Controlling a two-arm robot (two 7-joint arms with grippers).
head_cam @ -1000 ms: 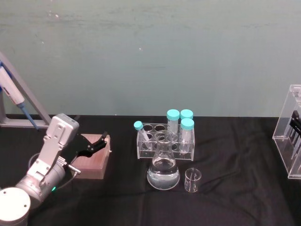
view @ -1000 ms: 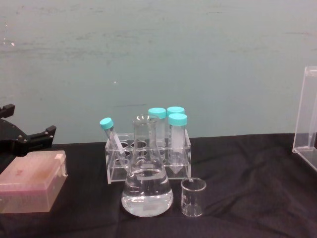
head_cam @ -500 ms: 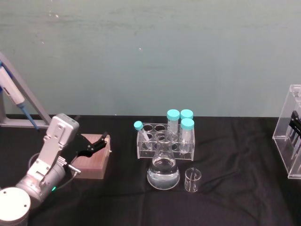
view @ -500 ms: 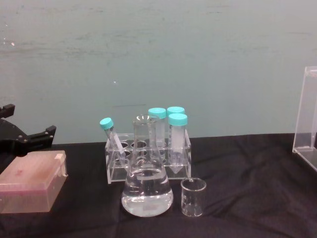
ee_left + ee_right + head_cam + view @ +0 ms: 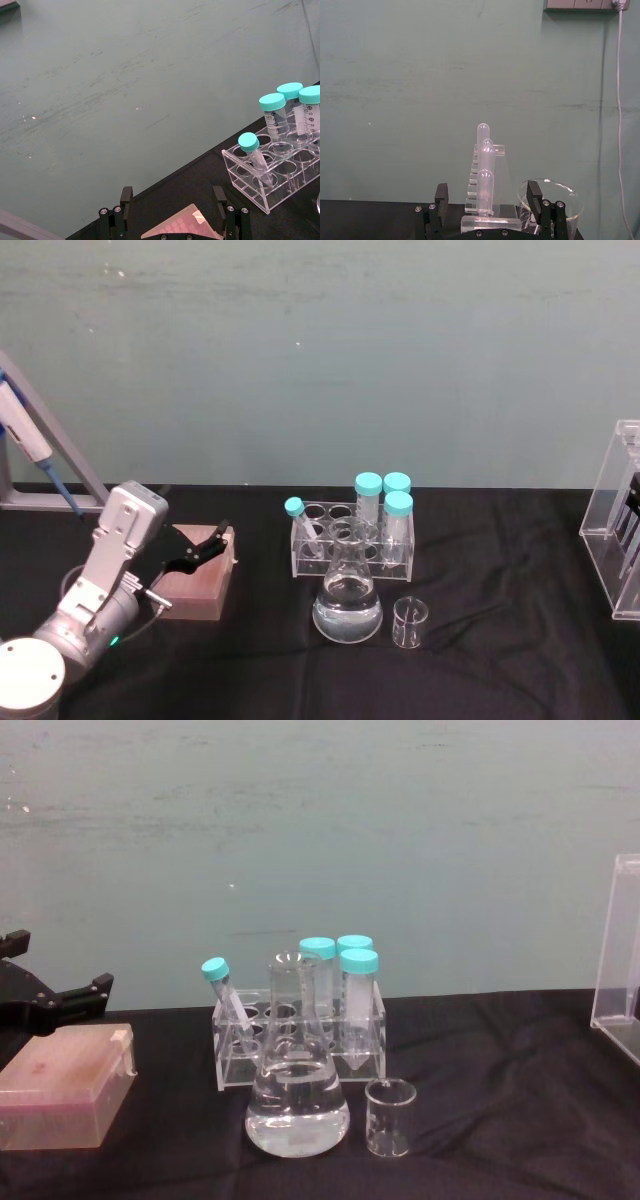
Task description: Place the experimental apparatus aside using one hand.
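Left pincer [image 5: 213,544] lower left of head frame, jaws spread wide, empty, above pink box [image 5: 195,590]. Conical flask [image 5: 347,612] and beaker [image 5: 410,623] mid-counter [image 5: 500,665], before tube rack [image 5: 345,540]. Pipette stand [image 5: 617,530] at right edge. Right pincer [image 5: 488,190] agape, empty, seemingly just short of it.

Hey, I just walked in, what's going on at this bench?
Nothing is being held yet. The left gripper hangs open over a pink box at the left of the table. The conical flask, the small beaker and the tube rack stand untouched in the middle. The right gripper is open too, facing the clear stand of pipettes.
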